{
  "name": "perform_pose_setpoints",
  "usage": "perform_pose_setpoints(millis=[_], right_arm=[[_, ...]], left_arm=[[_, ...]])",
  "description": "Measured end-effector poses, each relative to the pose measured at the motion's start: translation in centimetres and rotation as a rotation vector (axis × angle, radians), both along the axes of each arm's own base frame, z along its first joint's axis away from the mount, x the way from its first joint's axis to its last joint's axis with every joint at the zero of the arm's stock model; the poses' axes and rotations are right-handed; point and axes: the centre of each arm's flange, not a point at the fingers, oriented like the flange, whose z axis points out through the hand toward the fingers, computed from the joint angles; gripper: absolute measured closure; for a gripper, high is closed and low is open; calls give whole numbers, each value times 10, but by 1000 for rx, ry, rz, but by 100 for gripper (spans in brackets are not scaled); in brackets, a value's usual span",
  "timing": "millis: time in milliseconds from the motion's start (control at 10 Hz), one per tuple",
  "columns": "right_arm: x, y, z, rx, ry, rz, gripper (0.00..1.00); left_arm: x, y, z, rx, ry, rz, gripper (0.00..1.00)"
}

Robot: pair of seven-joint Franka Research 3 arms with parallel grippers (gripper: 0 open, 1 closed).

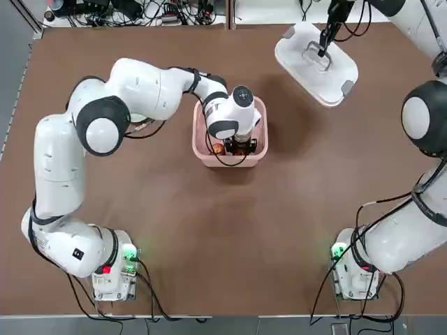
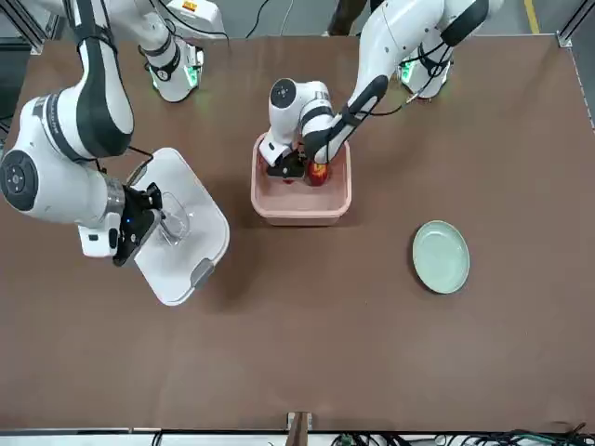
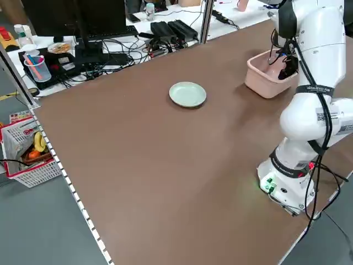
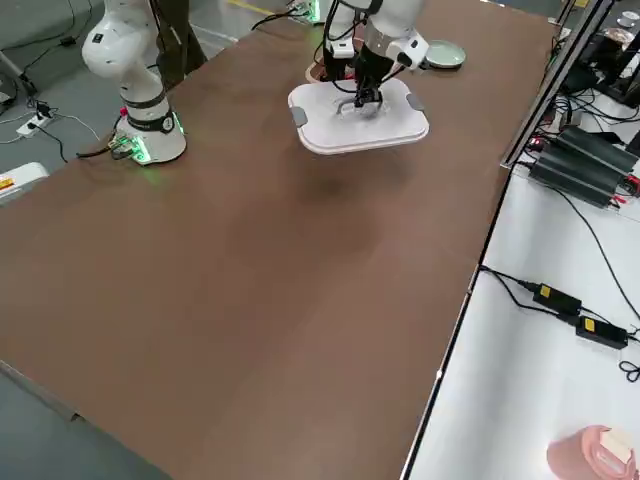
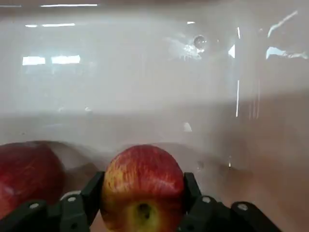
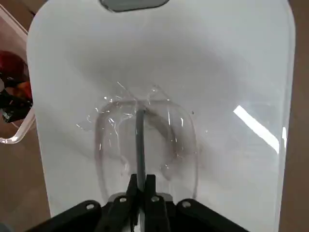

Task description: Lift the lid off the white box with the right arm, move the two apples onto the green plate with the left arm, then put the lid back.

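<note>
Gripping one apple in the tub, lid held up on the right

Left gripper (image 5: 143,181): down inside the white box (image 2: 302,206), fingers closed on the near apple (image 5: 145,195), one finger on each side of it. Apple is between the fingers, its dimpled end showing in the wrist view. Other apple (image 5: 26,176) is in the box too, just beside the fingers, outside the grip. Box walls surround the left fingertips.

Right gripper (image 6: 141,182): fingers closed on the handle of the lid (image 2: 186,232). Lid hangs under those fingers, above the table (image 2: 372,358), off to the robot's right of the box and apart from it. Grey side clips (image 2: 203,272) are on its edges, away from the fingertips.

Green plate (image 2: 442,257): on the table, outside the box, well apart from the left fingers, to their left and farther out from the robot's bases. Nothing on it.
</note>
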Motion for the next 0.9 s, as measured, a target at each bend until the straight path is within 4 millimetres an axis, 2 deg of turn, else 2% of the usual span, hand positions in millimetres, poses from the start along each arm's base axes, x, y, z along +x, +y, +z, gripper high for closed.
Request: perform_pose_setpoints(millis=[200, 300, 400, 500, 700, 800, 900], right_arm=[[0, 0, 0, 0, 0, 0, 93], [0, 0, 0, 0, 1, 0, 93], [0, 0, 0, 0, 1, 0, 93], [0, 0, 0, 0, 1, 0, 93], [0, 0, 0, 0, 1, 1, 93], [0, 0, 0, 0, 1, 1, 93], [0, 0, 0, 1, 1, 0, 93]], left_arm=[[1, 0, 2, -2, 0, 3, 30], [3, -1, 8, 4, 7, 15, 30], [10, 1, 24, 6, 15, 34, 30], [22, 7, 52, 0, 21, 58, 30], [45, 30, 120, -5, 34, 96, 30], [55, 49, 160, -8, 45, 95, 30], [73, 78, 200, -12, 52, 83, 30]])
